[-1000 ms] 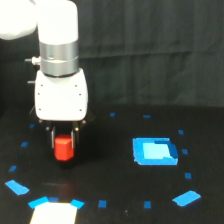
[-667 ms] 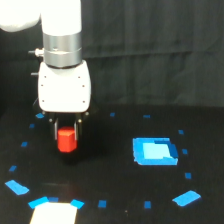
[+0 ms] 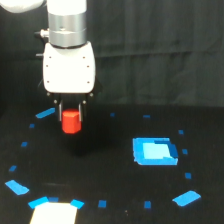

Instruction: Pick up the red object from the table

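My claw (image 3: 71, 111) hangs below its white housing (image 3: 69, 67), dark fingers pointing straight down, clenched on the red object (image 3: 71, 121). The fingers flank the block's upper part on both sides; its lower half shows bare beneath them. The red object, a small red-orange block somewhat taller than wide and narrower than the housing, sits upright in my grip and appears clear of the bench (image 3: 110, 170), with black surface visible under its lower edge; how far clear I cannot tell.

Above the housing, my silver-grey wrist cylinder (image 3: 66, 22) runs up to a white arm section at the top edge of the exterior view.

The bench is flat and black, meeting the black curtain backdrop (image 3: 160, 50) along a faint horizontal line behind my claw. Small blue tape marks (image 3: 102, 203) form a loose ring across the surface. A slanted blue strip (image 3: 45, 113) lies just to the exterior view's left of the block, near but apart from it. The larger blue square patch (image 3: 155, 151) lies well apart, toward the exterior view's right, its edges slightly ragged. A pale rectangular patch (image 3: 55, 212) with blue corners touches the bottom edge of the view, nearer the camera than my claw.

Between the block and the blue square patch the bench shows open black surface; the same holds directly below and in front of the block, up to the pale patch.
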